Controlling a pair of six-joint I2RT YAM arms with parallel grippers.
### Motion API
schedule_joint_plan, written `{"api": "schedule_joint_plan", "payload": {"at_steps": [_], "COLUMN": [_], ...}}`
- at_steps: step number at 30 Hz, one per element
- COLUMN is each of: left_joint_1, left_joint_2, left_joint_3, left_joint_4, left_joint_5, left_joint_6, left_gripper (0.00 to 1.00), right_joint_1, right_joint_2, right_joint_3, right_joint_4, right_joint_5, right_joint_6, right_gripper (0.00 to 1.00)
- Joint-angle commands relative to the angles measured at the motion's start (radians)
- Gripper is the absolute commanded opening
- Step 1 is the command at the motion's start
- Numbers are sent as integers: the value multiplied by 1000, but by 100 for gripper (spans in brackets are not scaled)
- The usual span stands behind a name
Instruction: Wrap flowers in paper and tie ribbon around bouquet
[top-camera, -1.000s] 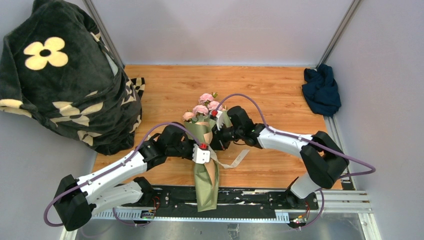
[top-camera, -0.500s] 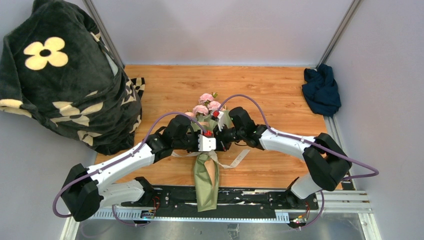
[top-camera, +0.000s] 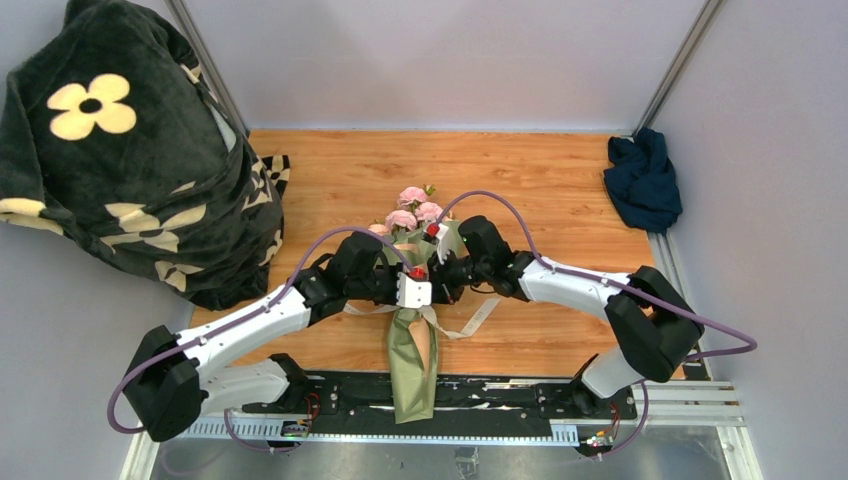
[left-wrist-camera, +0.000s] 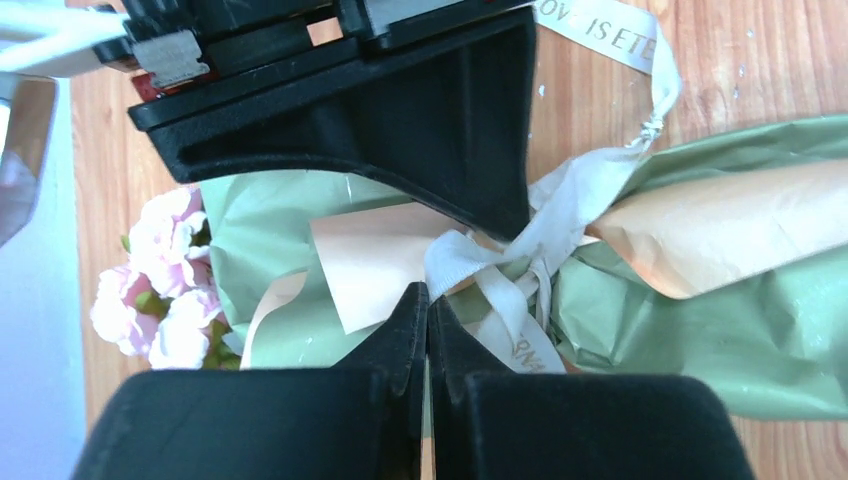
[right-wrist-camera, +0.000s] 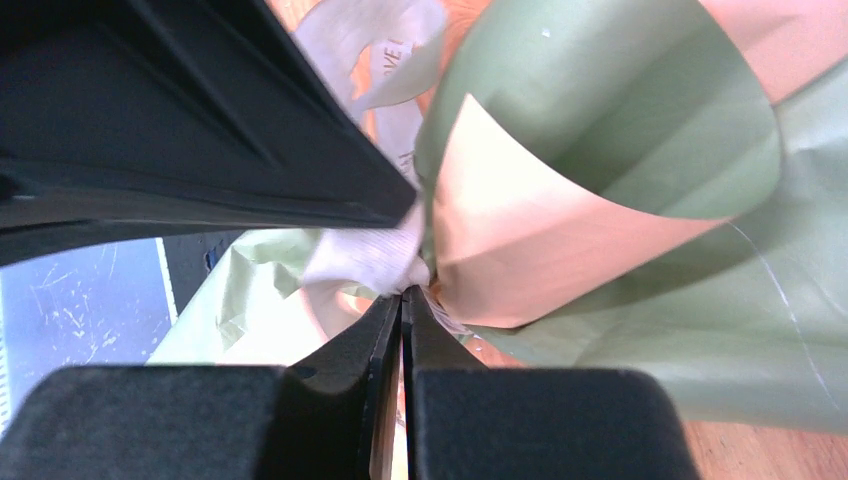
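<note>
Top external: at the bouquet's waist, left gripper sits closed, tips against the ribbon knot; right gripper pinches ribbon.

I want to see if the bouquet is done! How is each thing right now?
flowers: wrapped, pink blooms poking out of the cone's top.
paper: rolled into a cone around the stems, lying on the table.
ribbon: crossed round the cone's middle, ends loose.
left gripper: shut, tips at the ribbon crossing.
right gripper: shut on the ribbon.
blanket: heaped at the left.
navy cloth: crumpled in the far right corner.
</note>
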Motion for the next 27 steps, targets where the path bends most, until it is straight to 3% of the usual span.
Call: {"api": "schedule_joint_plan", "payload": {"at_steps": [1,8,14,15,17,19,24,27], "left_joint_1": [4,4,4,4,4,4,35,46], "left_joint_2": [-67,-96,-107,-108,-114,-131,-208,-229], "left_joint_3": [-20,-63,-72,-69,-55,-28,25,33], "left_joint_4": [-100,-143,-158,-154,-143,-166,-356,-464], "left_joint_5": [53,73,62,56,36,-2,-4,39], "left_joint_6": [134,177,193,175,115,54,-42,-110], "left_gripper": [0,0,0,5,33,49,75,82], "right_joint_1": [-24,-38,-48,-49,-48,-48,-48,-47], "right_joint_2": [-28,-53,-128,-133,-128,-108,-91,-90], "right_joint_3": [-33,-54,-69,-75,-82,-80,-79,-78], "right_joint_4": [18,85,75,76,86,99,141,151], "right_joint_5": [56,65,92,94,94,94,111,114], "right_joint_6": [33,103,133,137,145,156,186,192], "right_gripper": [7,0,0,0,0,0,0,0]}}
